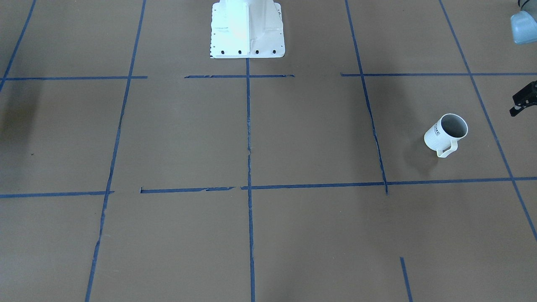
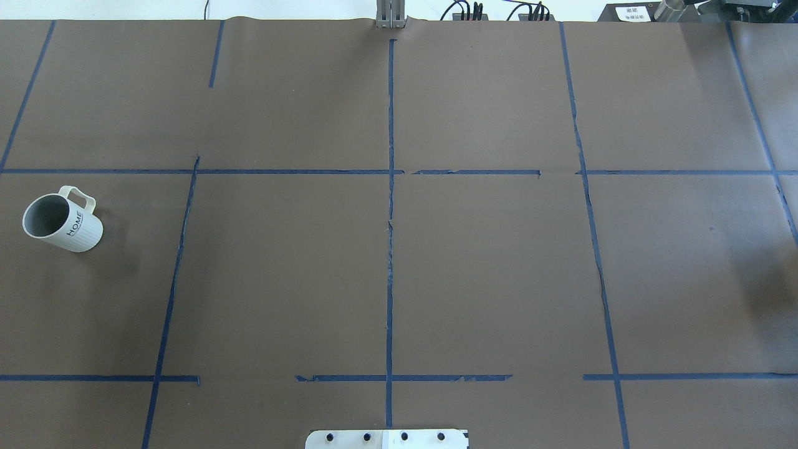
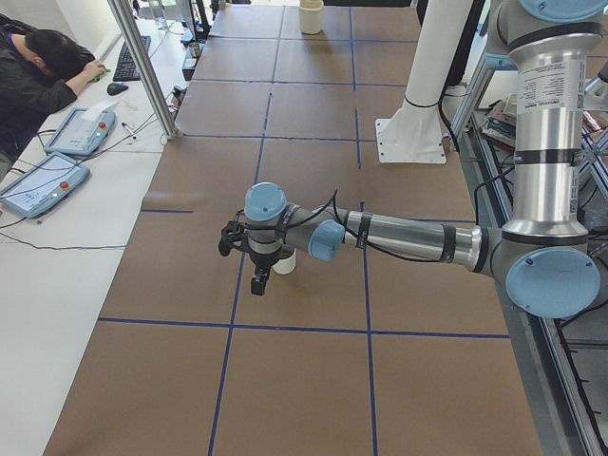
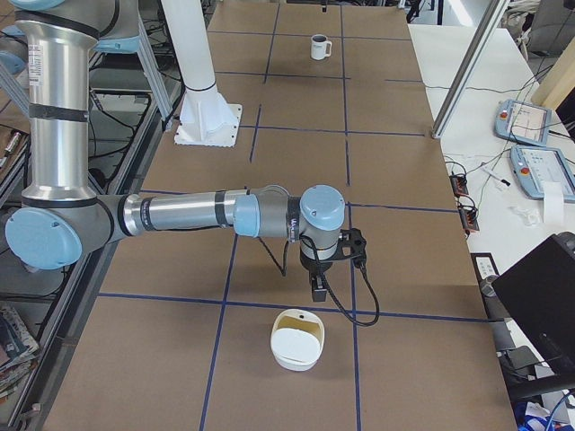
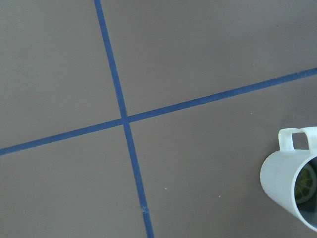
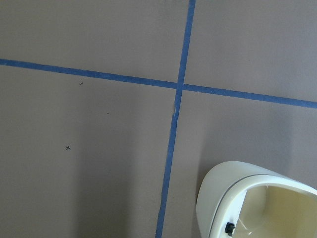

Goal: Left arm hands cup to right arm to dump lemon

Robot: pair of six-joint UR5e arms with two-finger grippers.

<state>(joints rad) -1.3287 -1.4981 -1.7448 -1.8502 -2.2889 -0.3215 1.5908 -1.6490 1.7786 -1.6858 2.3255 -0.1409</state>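
Though I cannot tell how wide either one gapes, my left gripper (image 3: 257,277) hangs empty just beside the upright cup (image 2: 62,219), at 9 o'clock on the table (image 2: 280,280) overhead; my right gripper (image 4: 317,287) holds nothing.

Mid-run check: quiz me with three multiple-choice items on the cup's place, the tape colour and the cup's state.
1. The cup stands on which part of the table? A the robot's-left side; B the centre; C the robot's-right side.
2. The tape lines are: A red; B blue; C yellow.
3. The cup is: A upright; B tipped over; C held in a claw.
Answers: 1 A, it sits at the overhead view's left edge; 2 B, a blue grid on brown; 3 A, its opening faces up and its base is on the table.
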